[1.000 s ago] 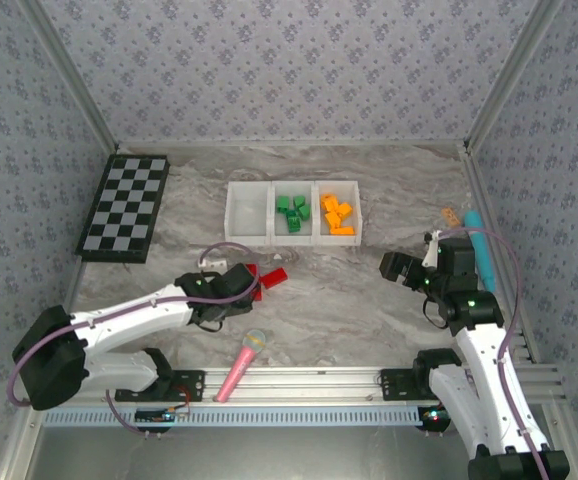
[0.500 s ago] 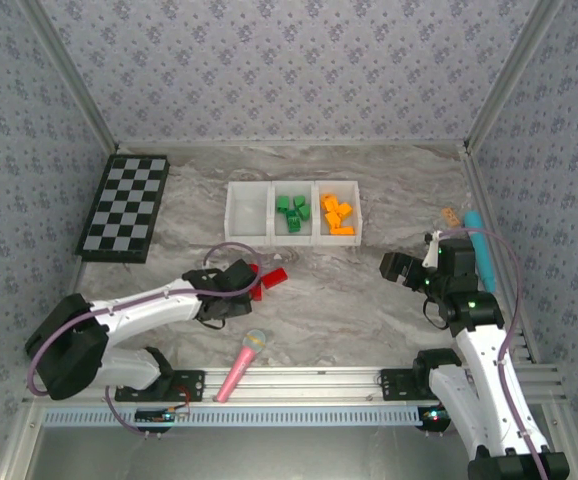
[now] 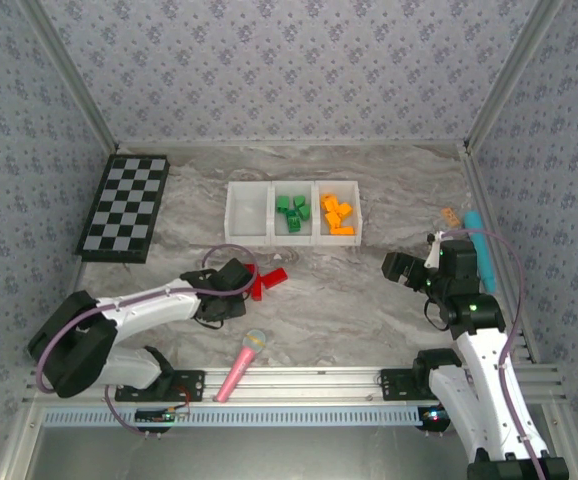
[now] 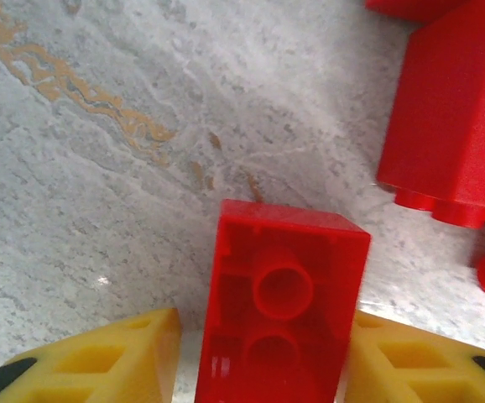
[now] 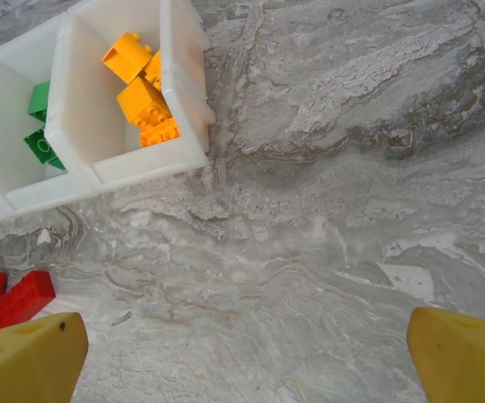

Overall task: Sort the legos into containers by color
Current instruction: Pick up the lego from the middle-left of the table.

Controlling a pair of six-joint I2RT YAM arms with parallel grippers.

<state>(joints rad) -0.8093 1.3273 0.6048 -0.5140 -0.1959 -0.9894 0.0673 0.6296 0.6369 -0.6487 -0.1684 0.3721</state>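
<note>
the left claw (image 4: 263, 336) sits low over the table (image 4: 100, 168), its yellow fingers (image 4: 100, 357) narrowed to either side of a red lego (image 4: 280, 285) whose hollow underside faces the camera; the right finger seems to touch it and a sliver of table shows at the left, so i cannot tell if it is gripped. more red legos (image 4: 456, 117) lie just beside it. the right claw (image 5: 244, 336) hangs wide and empty near the containers (image 5: 184, 84), where green legos (image 3: 291, 213) fill the middle bin and orange legos (image 3: 337, 215) the right one.
</note>
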